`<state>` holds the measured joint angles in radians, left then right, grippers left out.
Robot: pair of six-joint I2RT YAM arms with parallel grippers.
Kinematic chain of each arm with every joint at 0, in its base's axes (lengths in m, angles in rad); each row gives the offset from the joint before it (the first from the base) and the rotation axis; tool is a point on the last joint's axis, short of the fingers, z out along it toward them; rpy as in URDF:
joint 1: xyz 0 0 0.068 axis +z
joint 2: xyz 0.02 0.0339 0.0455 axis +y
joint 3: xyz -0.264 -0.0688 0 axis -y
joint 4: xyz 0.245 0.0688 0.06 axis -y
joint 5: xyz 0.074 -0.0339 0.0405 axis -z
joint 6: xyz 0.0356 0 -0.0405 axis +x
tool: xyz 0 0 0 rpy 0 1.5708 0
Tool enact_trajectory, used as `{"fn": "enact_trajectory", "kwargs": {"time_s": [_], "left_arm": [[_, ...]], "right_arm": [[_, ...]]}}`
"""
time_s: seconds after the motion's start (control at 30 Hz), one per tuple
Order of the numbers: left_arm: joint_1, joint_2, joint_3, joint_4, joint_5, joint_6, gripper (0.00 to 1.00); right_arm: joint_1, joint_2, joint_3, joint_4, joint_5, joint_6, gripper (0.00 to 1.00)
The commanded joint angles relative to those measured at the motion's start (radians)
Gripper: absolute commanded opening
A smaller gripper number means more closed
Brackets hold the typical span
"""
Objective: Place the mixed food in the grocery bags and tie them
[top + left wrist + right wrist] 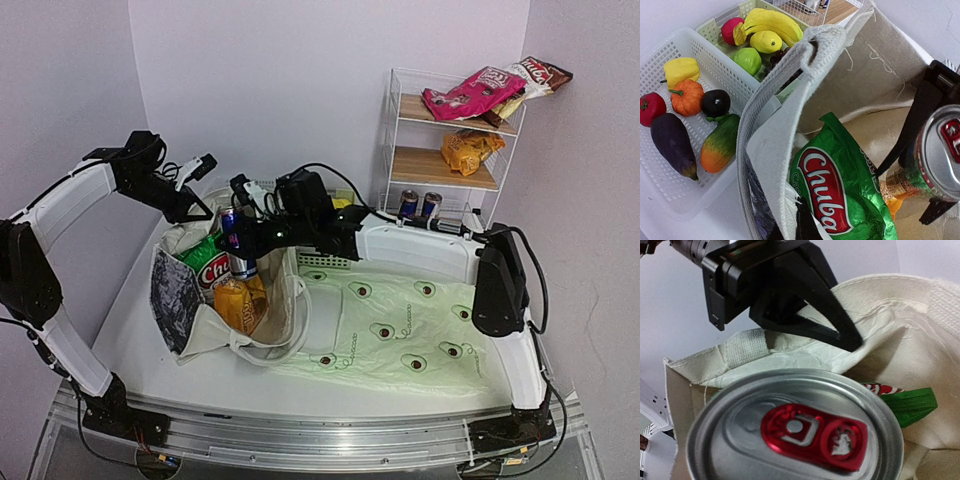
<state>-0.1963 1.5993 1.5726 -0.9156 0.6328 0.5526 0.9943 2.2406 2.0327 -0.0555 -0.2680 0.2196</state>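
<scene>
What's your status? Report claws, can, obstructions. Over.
Left claw shut on tote rim. Right claw gripping drink can, upright in tote mouth. Green-white crisp packet and orange packet already inside, crowding the drop.

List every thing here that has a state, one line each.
canvas tote, open, rim pinched by left gripper
left gripper, shut on canvas tote
right gripper, shut on drink can
drink can, sealed, upright, in the tote's mouth
green crisp packet, inside tote
orange crisp packet, inside tote
plastic bag, flat, untied
bananas, in green basket
</scene>
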Motion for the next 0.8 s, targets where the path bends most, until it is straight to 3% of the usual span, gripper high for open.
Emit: {"fn": "enact_trajectory", "kwargs": {"time_s": [0.0,0.1,0.23,0.3,0.5,0.6,0.67,0.77], "left_arm": [[0.002,-0.041,0.01,0.02,0.025,0.017,0.0],[0.003,-0.036,0.02,0.016,0.025,0.015,0.0],[0.002,-0.032,0.027,0.015,0.025,0.013,0.0],[0.002,-0.026,0.031,0.016,0.025,0.008,0.0],[0.002,-0.023,0.021,0.024,-0.004,0.003,0.0],[0.002,-0.024,0.008,0.04,-0.04,0.002,0.0],[0.001,-0.024,0.003,0.045,-0.063,0.0,0.0],[0.002,-0.024,0.003,0.051,-0.089,0.0,0.0]], "right_arm": [[0.001,-0.008,0.036,-0.014,0.219,-0.084,0.08],[0.001,-0.001,0.049,-0.085,0.425,-0.203,0.07],[0.001,0.026,0.102,-0.139,0.479,-0.271,0.12],[0.005,0.042,0.124,-0.159,0.468,-0.273,0.2],[0.029,0.048,0.172,-0.192,0.444,-0.334,0.61],[0.031,0.028,0.178,-0.216,0.395,-0.35,0.7],[0.031,0.005,0.181,-0.233,0.359,-0.354,0.81],[0.031,-0.034,0.21,-0.278,0.31,-0.358,0.84]]}}
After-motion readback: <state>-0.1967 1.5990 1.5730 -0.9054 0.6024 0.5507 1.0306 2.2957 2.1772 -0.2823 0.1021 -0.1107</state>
